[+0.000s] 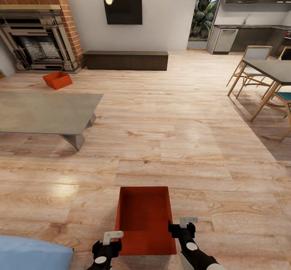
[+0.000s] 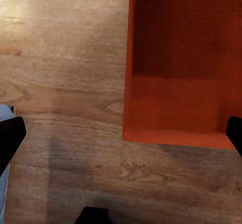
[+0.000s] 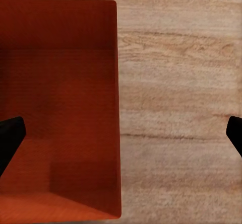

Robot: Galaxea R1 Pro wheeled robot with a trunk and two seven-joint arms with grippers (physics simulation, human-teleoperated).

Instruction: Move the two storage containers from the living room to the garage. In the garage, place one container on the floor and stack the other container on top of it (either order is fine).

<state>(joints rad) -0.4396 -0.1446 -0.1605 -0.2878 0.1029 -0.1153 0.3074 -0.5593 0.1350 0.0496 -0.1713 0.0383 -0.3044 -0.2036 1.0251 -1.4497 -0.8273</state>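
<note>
On the wood-plank floor (image 1: 173, 140) of the living room, the near storage container (image 1: 143, 217) is sitting upright just in front of the robot, and both arms are flanking its near end. The left end effector (image 1: 108, 243) is hanging beside the near left corner with its fingers apart, and the right end effector (image 1: 182, 227) is hanging at the near right wall, also spread; in the right wrist view that wall is lying between the two dark fingertips. Neither one is clamping anything.

The far storage container (image 1: 57, 80) is resting tilted on the floor near the brick fireplace (image 1: 36, 31), beyond the low grey table (image 1: 44, 112).

The likely trouble is an uneven pinch: the walls are smooth and flaring upward, so a grip on one rim alone is risking a slip or a tipping bin. If the left side is closing on air beside the corner, the container is probably going to swing as it rises.
</note>
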